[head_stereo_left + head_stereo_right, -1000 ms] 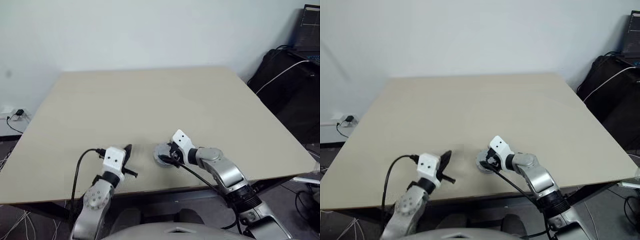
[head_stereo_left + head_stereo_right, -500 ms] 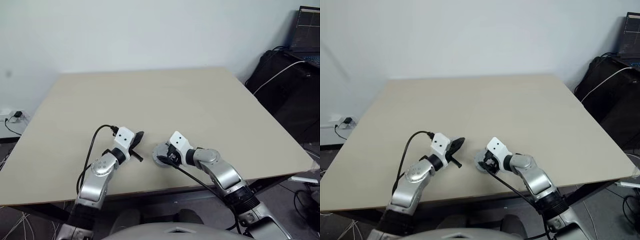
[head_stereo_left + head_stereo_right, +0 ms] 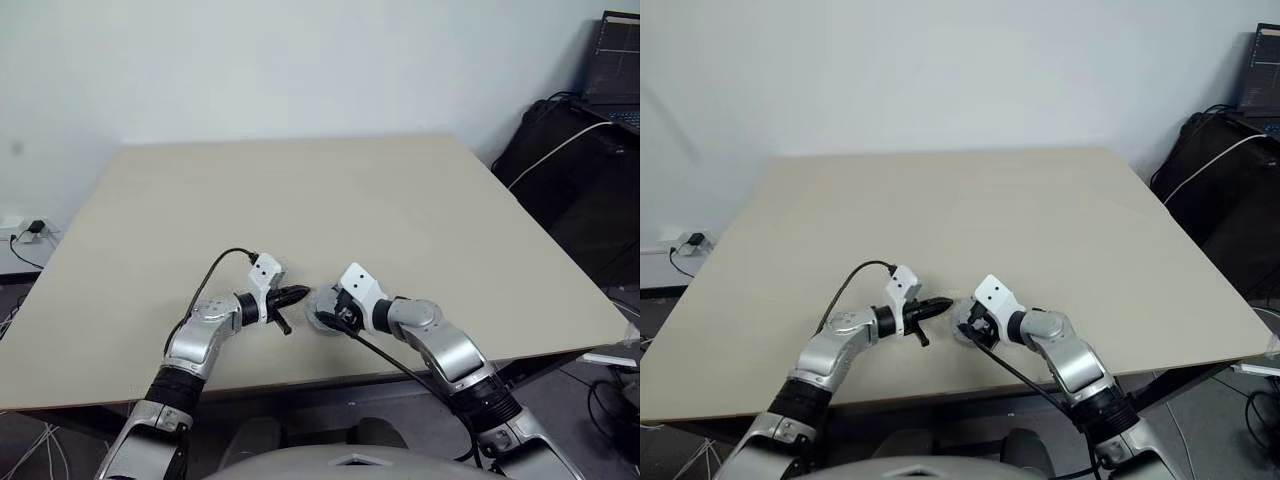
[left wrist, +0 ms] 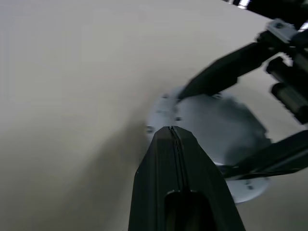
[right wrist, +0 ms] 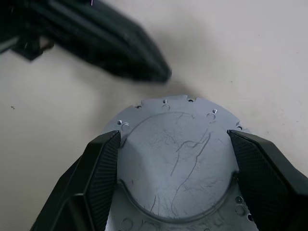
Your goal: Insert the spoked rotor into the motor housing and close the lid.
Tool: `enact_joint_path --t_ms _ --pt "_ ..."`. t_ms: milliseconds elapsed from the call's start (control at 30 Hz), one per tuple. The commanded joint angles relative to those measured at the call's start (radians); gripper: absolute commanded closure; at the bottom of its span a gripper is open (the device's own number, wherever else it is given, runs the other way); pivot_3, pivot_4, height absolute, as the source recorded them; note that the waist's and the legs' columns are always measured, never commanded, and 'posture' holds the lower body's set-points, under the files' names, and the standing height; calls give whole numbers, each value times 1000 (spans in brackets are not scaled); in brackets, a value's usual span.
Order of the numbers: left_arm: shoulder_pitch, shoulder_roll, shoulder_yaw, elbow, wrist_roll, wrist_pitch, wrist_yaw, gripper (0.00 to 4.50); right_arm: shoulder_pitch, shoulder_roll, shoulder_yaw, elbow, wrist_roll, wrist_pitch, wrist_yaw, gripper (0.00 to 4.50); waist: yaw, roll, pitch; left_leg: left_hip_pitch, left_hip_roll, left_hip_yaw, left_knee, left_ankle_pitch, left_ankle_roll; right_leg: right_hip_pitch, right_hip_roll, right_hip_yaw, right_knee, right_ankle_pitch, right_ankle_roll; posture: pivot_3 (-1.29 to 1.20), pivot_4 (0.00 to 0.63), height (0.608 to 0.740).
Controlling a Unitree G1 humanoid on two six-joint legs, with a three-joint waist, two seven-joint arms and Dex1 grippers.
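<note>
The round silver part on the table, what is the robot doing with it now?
The round silver lid lies flat near the front edge of the table. The right pincer sits over it, one black finger on each side of its raised centre. The lid has small holes along its rim. The left pincer, shut, points its tip at the edge of the lid from the robot's left. Whether the tip touches the lid I cannot tell.

The lid (image 5: 180, 159) is a round silver cap with a scratched, raised centre and small holes around its flange. It lies flat near the bench's front edge.
</note>
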Motion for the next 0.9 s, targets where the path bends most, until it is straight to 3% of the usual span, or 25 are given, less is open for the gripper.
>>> enact_joint_path --t_ms 33,700,833,900 --pt "-37 -10 -19 -12 -13 30 -34 4500 24 -8 22 26 -19 34 -2 1275 0 0 0 0 0 0 0 0 0 0 0 0 0 0 0 0 0 740" --pt "-97 -17 -84 58 69 116 -6 4500 43 -7 8 10 -14 49 -28 1275 2 -1 0 0 0 -1 0 0 0 0 -1 0 0 0 0 0 0 740" --pt "-104 -13 -93 65 81 121 -5 4500 54 -11 -3 -6 -6 62 -29 26 2 -2 -1 0 0 -1 0 0 0 0 -1 0 0 0 0 0 0 740" --pt "-105 -15 -92 66 82 120 -5 4500 63 -18 -9 -24 -2 70 -26 26 1 -2 -1 0 0 -1 0 0 0 0 -1 0 0 0 0 0 0 740"
